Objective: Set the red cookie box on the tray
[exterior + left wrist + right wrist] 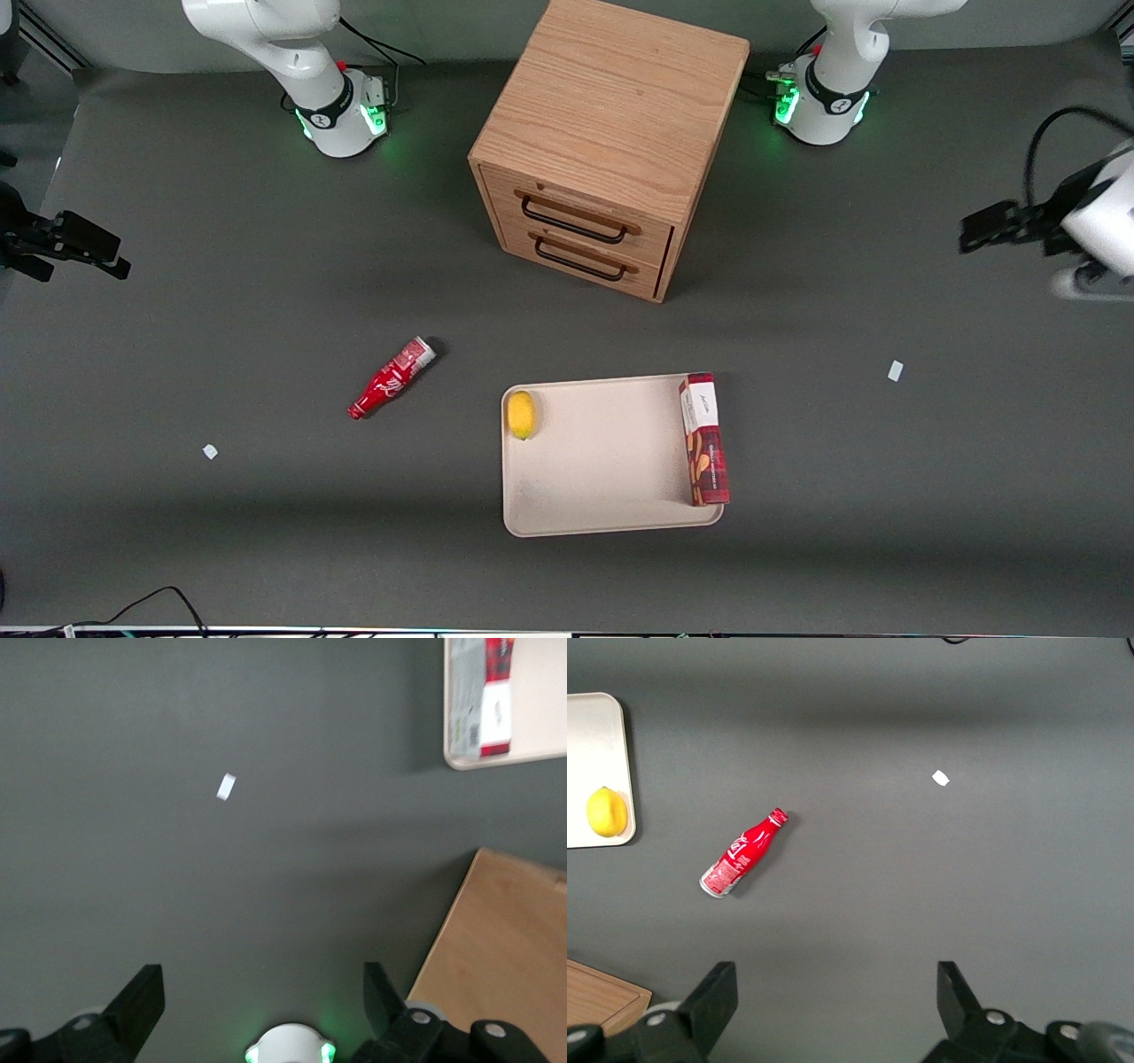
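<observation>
Red cookie box (704,440) lying in tray (602,518), along its right rim, lower center of frame. Pincer (974,232) spread, empty, raised at right edge, well apart.

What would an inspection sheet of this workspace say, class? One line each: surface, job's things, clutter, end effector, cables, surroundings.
Surface: dark grey table, two small white scraps.
Job's things: red cookie box lies on the tray, along the rim at the working arm's end.
Clutter: lemon on the tray; red soda bottle lying on the table; wooden drawer cabinet, drawers shut.
End effector: left arm's end effector open, empty, above bare table.
Cables: black cable at the table's near edge.
Surroundings: grey wall behind the table, two white robot arms at its far edge.
</observation>
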Controlling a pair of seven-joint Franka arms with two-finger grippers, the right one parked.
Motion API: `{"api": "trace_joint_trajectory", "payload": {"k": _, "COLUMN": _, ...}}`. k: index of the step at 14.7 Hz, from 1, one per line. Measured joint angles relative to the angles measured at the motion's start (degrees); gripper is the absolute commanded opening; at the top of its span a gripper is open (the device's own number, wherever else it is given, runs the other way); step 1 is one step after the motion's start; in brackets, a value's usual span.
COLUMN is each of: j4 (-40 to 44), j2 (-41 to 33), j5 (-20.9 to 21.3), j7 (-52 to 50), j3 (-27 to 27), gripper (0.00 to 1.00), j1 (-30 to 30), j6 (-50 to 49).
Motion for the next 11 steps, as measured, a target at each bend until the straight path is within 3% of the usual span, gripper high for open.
{"api": "trace_joint_trajectory", "payload": {"k": 5, "j4": -15.3, "j2": -13.38, "j5": 0.0, "j7": 3.52, "j3": 2.86, "gripper": 1.0, "j1": 0.03, "j6": 3.93}}
{"api": "trace_joint_trajectory", "payload": {"k": 11, "j4": -12.87, "j2": -12.76, "j5": 0.01, "j7": 5.33, "j3": -0.23, "gripper": 1.0, "j1": 3.3, "j6": 2.68}}
